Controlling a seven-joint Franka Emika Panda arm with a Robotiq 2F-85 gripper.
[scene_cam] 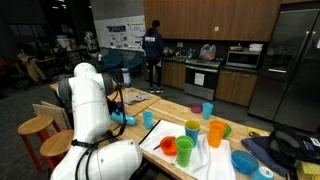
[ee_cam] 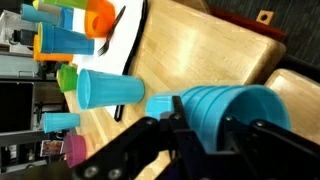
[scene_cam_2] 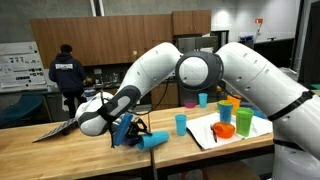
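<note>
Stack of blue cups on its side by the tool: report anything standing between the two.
Nothing visible does. The stack of nested blue cups lies on the table with the wall of its open end directly between the tool's fingers; whether they clamp it is unclear. Another blue cup stands apart, off to one side.

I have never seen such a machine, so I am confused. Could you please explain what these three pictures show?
It is one white robot arm at a light wooden table. Two pictures come from cameras standing outside the robot; the third comes from a camera on its wrist. Its black end effector has its jaws astride the wall of a stack of nested light blue plastic cups lying on its side; whether they press it yet, I cannot tell. Nearby stand an upright blue plastic cup and, on a white sheet, an orange plastic cup.
</note>
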